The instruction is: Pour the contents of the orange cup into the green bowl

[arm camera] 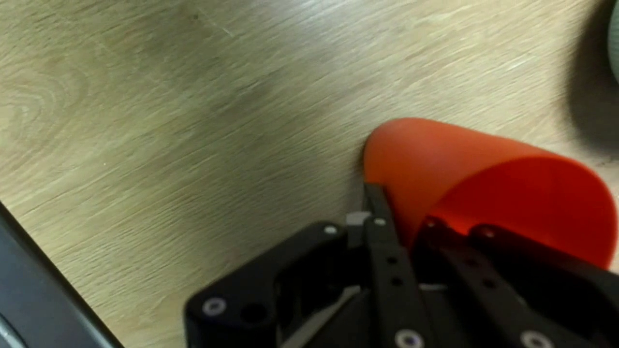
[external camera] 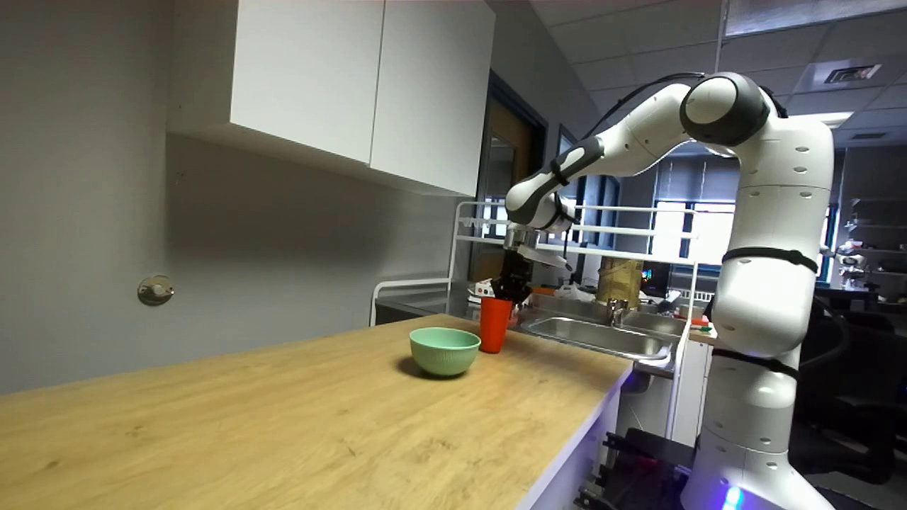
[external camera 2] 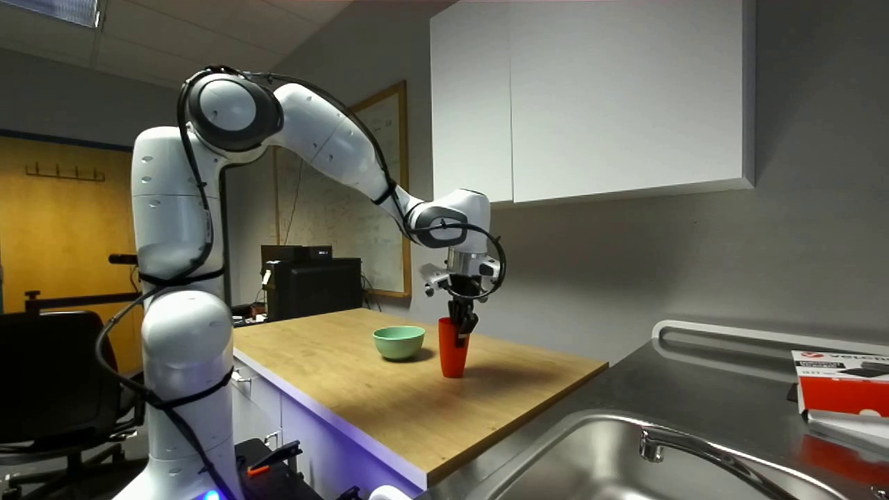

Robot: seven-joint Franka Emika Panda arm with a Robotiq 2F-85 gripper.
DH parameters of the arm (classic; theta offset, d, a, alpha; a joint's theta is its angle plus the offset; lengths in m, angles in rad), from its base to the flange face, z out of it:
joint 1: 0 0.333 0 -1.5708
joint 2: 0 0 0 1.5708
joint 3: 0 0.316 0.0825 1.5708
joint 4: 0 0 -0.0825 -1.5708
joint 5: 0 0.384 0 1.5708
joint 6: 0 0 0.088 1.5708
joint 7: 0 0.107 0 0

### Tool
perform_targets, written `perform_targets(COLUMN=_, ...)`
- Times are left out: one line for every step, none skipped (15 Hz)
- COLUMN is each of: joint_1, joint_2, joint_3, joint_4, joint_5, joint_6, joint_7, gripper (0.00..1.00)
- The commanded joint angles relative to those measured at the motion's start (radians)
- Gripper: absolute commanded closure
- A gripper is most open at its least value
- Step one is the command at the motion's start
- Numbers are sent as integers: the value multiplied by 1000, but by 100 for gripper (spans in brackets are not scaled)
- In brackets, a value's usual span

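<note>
Black fingers (arm camera: 394, 270) pinch the orange cup (arm camera: 416, 150) by its wall, base apparently on the counter (external camera: 283, 425) near the green bowl (external camera 2: 399, 344), so raise it above the bowl before tipping slowly.

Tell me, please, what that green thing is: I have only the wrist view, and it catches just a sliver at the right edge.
Observer: It's a round green bowl, seen whole in both exterior views.

Operator: Oh, nice! And is the orange cup lying down? It looks slanted to me.

Observer: No, both exterior views show it roughly upright.

Operator: Good. What's next to the wooden counter that I can't see?

Observer: A metal sink, just beyond one edge of it.
</note>
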Motion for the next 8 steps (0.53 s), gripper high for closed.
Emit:
perform_targets(joint_1=13, joint_2=-63, joint_3=32, joint_4=-14, joint_5=-19, joint_6=-28, joint_7=41, gripper=99)
perform_targets(joint_1=20, joint_2=-82, joint_3=45, joint_4=-24, joint_5=-36, joint_6=-23, joint_7=64, gripper=99)
perform_targets(joint_1=28, joint_2=-100, joint_3=60, joint_4=-31, joint_5=-59, joint_6=-16, joint_7=92, gripper=99)
perform_targets(joint_1=37, joint_2=-122, joint_3=76, joint_4=-39, joint_5=-83, joint_6=-15, joint_7=124, gripper=99)
perform_targets(joint_1=47, joint_2=-140, joint_3=98, joint_4=-45, joint_5=-116, joint_6=-11, joint_7=165, gripper=99)
perform_targets(joint_1=57, joint_2=-161, joint_3=120, joint_4=-49, joint_5=-148, joint_6=-16, joint_7=203, gripper=99)
perform_targets(joint_1=68, joint_2=-172, joint_3=146, joint_4=-51, joint_5=-192, joint_6=-12, joint_7=253, gripper=99)
perform_targets(joint_1=76, joint_2=-190, joint_3=171, joint_4=-55, joint_5=-230, joint_6=-17, joint_7=295, gripper=99)
